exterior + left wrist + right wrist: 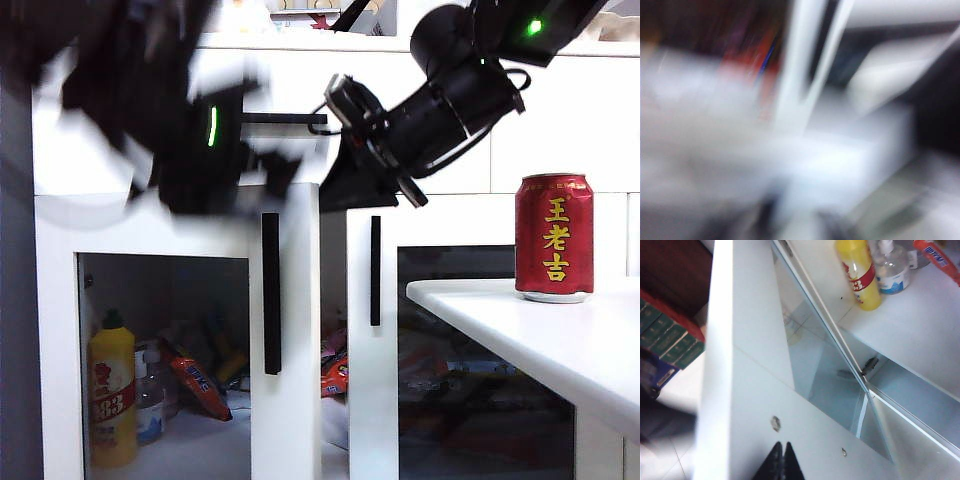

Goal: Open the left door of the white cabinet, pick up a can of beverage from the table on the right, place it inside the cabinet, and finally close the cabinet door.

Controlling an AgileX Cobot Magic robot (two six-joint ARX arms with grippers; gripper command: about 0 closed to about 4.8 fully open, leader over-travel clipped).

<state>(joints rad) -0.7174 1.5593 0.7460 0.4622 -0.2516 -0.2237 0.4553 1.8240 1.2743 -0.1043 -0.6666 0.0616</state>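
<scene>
Currently: door-opening step, left door [165,340] ajar on the white cabinet [560,130].
Left gripper [215,160] blurred above that door, jaws unreadable. Right gripper [781,462] against its inner frame, jaws closed, empty. Can of beverage [553,237] untouched on the surface [560,340]; next, reach it.

The left gripper [215,165] is a dark smear across the upper left of the exterior view, so how its jaws stand cannot be read. The left wrist view is blurred all over; only white streaks and a red patch show. The right gripper [780,462] is cut off by the bottom edge of its wrist picture, with just 2 black tips showing, pressed together. In the exterior view the table [560,340] runs off the right edge, and the yellow bottle [112,400] sits dim behind the door glass.
</scene>
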